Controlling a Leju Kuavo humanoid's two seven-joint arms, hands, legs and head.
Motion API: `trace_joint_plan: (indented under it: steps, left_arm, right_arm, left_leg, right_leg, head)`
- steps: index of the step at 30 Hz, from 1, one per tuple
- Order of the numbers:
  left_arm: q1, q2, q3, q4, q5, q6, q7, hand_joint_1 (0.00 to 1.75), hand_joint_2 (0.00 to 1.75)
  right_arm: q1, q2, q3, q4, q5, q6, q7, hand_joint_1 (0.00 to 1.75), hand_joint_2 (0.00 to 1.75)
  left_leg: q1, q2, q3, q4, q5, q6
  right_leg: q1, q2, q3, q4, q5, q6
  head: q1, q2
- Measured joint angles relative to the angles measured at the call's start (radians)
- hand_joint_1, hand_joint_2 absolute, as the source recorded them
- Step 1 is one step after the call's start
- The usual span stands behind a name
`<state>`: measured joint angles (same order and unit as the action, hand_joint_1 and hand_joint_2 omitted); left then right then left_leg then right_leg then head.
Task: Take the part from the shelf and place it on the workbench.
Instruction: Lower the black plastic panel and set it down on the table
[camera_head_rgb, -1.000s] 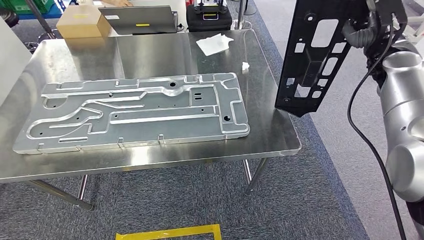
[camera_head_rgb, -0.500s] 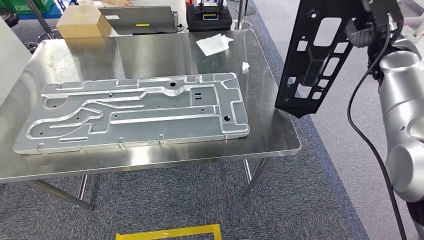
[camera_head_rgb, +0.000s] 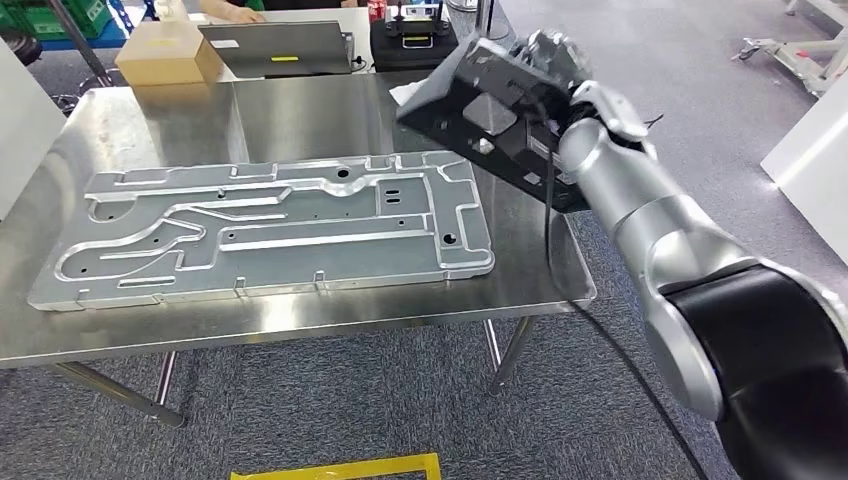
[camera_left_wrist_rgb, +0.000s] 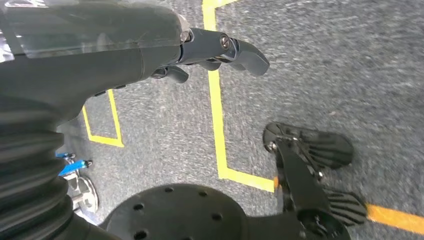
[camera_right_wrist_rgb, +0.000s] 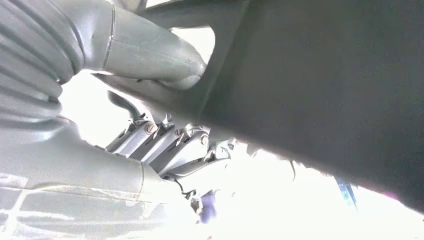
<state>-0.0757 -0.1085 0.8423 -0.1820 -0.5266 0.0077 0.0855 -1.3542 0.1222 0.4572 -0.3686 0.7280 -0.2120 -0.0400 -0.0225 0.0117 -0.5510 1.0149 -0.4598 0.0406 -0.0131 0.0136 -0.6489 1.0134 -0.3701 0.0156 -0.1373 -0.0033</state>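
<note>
Black and flat, the part (camera_head_rgb: 480, 110) hangs tilted over the far right corner of the steel workbench (camera_head_rgb: 300, 305), grasped by the robot's right hand (camera_head_rgb: 545, 60) at the end of its silver arm; up close, the thumb (camera_right_wrist_rgb: 150, 50) presses on the part's (camera_right_wrist_rgb: 325, 90) face. A large grey machined plate (camera_head_rgb: 270, 225) lies flat on the workbench beside it, with a cardboard box (camera_head_rgb: 165, 55) at the far edge. Down by the carpet's yellow tape (camera_left_wrist_rgb: 217, 110), the left hand (camera_left_wrist_rgb: 200, 50) hangs empty, fingers (camera_left_wrist_rgb: 245, 52) loosely extended.
</note>
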Motion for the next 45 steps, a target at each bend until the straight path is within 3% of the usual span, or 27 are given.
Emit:
trace_joint_plan:
  steps: [9,14,22,33,45]
  left_arm:
    - [0.004,-0.006,0.007,0.0,0.013,0.058,0.032,0.0,1.75]
    - [0.004,-0.018,0.019,0.0,0.024,0.066,0.032,0.0,1.75]
    - [0.004,-0.02,0.027,0.0,0.015,0.055,0.028,0.0,1.75]
    - [0.005,0.042,0.028,0.0,-0.007,0.017,0.074,0.0,1.75]
    - [0.006,0.045,0.033,0.0,-0.011,-0.013,0.077,0.0,1.75]
  right_arm:
    - [0.039,0.151,0.01,0.005,0.01,0.014,0.016,1.75,1.75]
    - [0.054,0.199,0.023,-0.008,-0.006,0.03,0.024,1.75,1.75]
    - [0.062,0.215,0.039,-0.018,-0.022,0.032,0.048,1.75,1.75]
    - [0.053,0.215,0.029,-0.018,0.007,0.063,0.086,1.75,1.75]
    - [0.048,0.215,-0.018,-0.005,0.033,0.101,0.092,1.75,1.75]
  left_leg:
    - [-0.001,-0.004,-0.021,0.001,0.007,-0.001]
    - [-0.001,-0.006,-0.022,0.001,0.006,-0.001]
    - [-0.001,-0.006,-0.023,0.001,0.006,0.0]
    - [-0.001,-0.006,-0.023,0.001,0.006,0.0]
    - [-0.003,-0.007,-0.024,0.002,0.005,0.001]
  right_leg:
    - [-0.001,-0.003,-0.019,0.0,0.008,-0.002]
    - [-0.001,-0.005,-0.02,-0.001,0.007,-0.003]
    - [-0.001,-0.006,-0.02,-0.002,0.007,-0.003]
    - [-0.001,-0.006,-0.02,-0.002,0.007,-0.003]
    - [-0.002,-0.006,-0.019,-0.004,0.008,-0.002]
  head:
    - [0.0,0.0]
    - [0.0,0.0]
    - [0.0,0.0]
    - [0.0,0.0]
    - [0.0,0.0]
